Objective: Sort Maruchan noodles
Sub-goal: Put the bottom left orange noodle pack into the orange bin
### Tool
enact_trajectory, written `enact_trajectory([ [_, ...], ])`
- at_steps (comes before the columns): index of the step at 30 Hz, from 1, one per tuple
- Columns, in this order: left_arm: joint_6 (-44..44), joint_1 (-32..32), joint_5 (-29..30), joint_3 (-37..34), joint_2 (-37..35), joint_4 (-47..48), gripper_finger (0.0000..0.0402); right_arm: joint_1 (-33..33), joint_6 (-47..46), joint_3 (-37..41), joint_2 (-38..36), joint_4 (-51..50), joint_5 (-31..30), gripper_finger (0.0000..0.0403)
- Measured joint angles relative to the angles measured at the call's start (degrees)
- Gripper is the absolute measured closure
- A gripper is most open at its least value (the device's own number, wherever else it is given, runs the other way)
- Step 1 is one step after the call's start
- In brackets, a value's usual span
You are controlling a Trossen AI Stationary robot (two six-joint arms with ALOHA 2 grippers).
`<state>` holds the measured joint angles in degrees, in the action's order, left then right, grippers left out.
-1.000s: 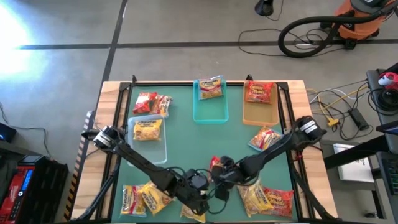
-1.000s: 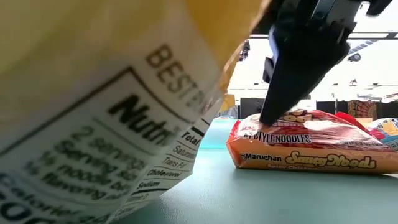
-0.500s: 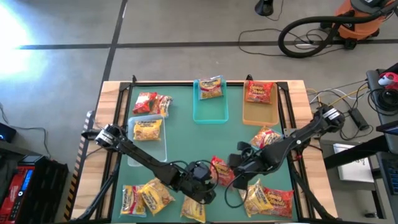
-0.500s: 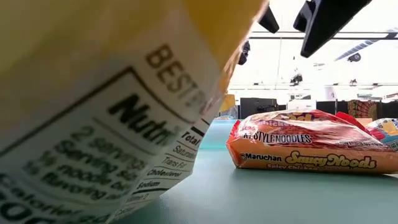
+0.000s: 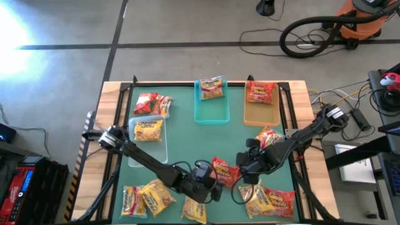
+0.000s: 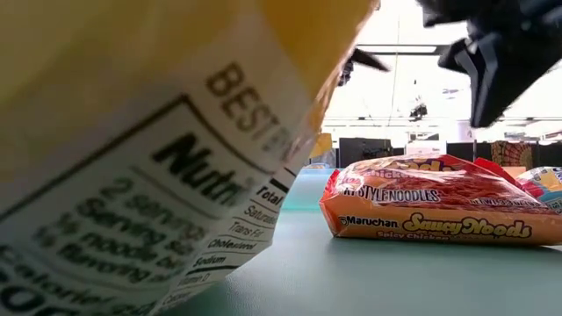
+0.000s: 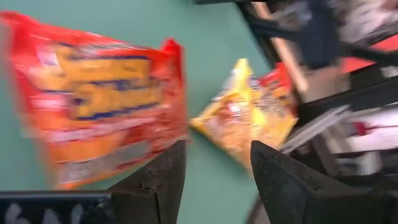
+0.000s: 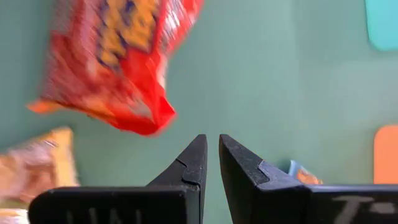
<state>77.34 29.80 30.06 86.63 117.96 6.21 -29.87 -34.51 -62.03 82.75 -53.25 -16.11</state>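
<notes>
A red Maruchan packet (image 5: 224,172) lies flat on the green table near the front, between my two grippers; it also shows in the low view (image 6: 439,211). My left gripper (image 7: 217,149) is open and empty just left of it (image 5: 212,189); the packet fills the left part of the left wrist view (image 7: 93,99). My right gripper (image 8: 209,140) is shut and empty, raised off the table just right of the packet (image 5: 242,167). The right wrist view shows the packet (image 8: 118,62) ahead of its fingertips. In the low view the right gripper (image 6: 500,61) hangs above the packet.
At the back stand a clear tray (image 5: 134,153) with a yellow packet, a teal tray (image 5: 211,117) with a pink-banded packet, and a tan tray (image 5: 259,117) with a red one. Loose packets lie at front left (image 5: 140,200), front right (image 5: 269,200), right (image 5: 267,139) and far left (image 5: 153,103).
My right gripper, whose finger was down on the red packet, has risen off it and drawn back toward the table's right. The packet stays flat on the table. My left gripper has edged right toward the packet.
</notes>
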Motion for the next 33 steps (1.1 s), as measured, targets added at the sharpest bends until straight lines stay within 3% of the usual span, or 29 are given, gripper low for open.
enact_trajectory([
  [4,0.2,-0.1,0.0,0.0,3.2,-9.3,0.0256,0.0,-1.4,5.1,-2.1,5.0,0.0,0.0369],
  [7,0.8,-0.1,0.4,0.1,4.2,-10.2,0.0272,-0.1,-0.6,8.4,-4.2,11.7,1.9,0.0369],
  [10,2.4,-0.1,0.5,1.7,5.4,-7.3,0.0288,-0.2,0.7,11.4,-6.1,19.7,5.8,0.0369],
  [17,5.8,-0.2,0.4,8.6,8.7,5.6,0.0321,-0.2,0.0,16.4,-8.6,33.0,7.2,0.0369],
  [23,7.8,-0.5,-0.3,15.4,12.5,18.5,0.0337,-0.2,0.1,16.4,-8.0,33.8,7.0,0.0369],
  [33,6.9,-2.2,0.5,16.1,14.1,22.2,0.0361,-0.1,-3.4,16.4,-8.5,35.1,7.0,0.0369],
])
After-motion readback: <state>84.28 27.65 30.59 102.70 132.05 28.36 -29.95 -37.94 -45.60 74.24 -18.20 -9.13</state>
